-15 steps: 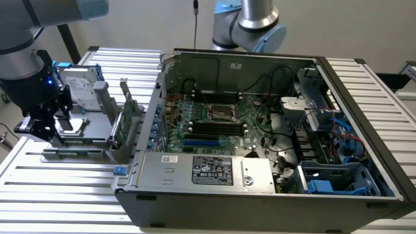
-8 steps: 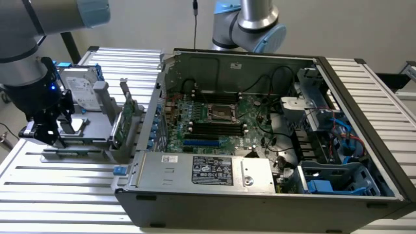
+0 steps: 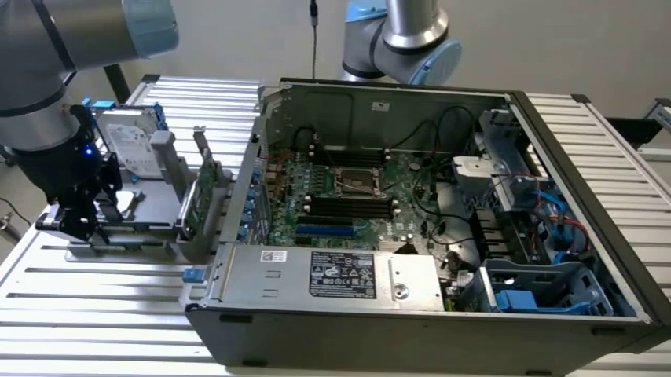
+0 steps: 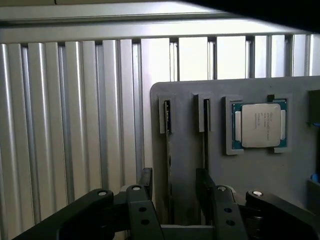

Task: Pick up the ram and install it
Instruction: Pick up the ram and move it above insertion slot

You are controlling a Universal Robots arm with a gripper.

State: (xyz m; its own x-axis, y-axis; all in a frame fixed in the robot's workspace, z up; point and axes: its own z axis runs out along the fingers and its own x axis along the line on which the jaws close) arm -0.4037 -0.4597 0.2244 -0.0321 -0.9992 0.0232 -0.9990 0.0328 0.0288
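In the wrist view the ram (image 4: pixel 167 150) stands on edge in a slot of the grey parts holder (image 4: pixel 240 170), a thin green stick seen from above. A second thin stick (image 4: pixel 206 135) stands in the neighbouring slot. My gripper (image 4: pixel 175 202) is open just above them, with one black finger (image 4: pixel 146 192) outside the ram and the other finger (image 4: pixel 206 192) over the second stick. In the exterior view the gripper (image 3: pixel 89 228) hangs low over the holder (image 3: pixel 147 236) at the exterior view's left. The open computer case (image 3: pixel 419 314) shows the motherboard's black memory slots (image 3: pixel 351 206).
A processor chip (image 4: pixel 260 125) lies in a holder pocket beside the sticks. A silver hard drive (image 3: pixel 131 149) and a green expansion card (image 3: pixel 199 196) stand upright in the holder. A power supply (image 3: pixel 335 275), cables and blue drive bays (image 3: pixel 524 298) crowd the case. The table is ribbed aluminium (image 3: pixel 105 314).
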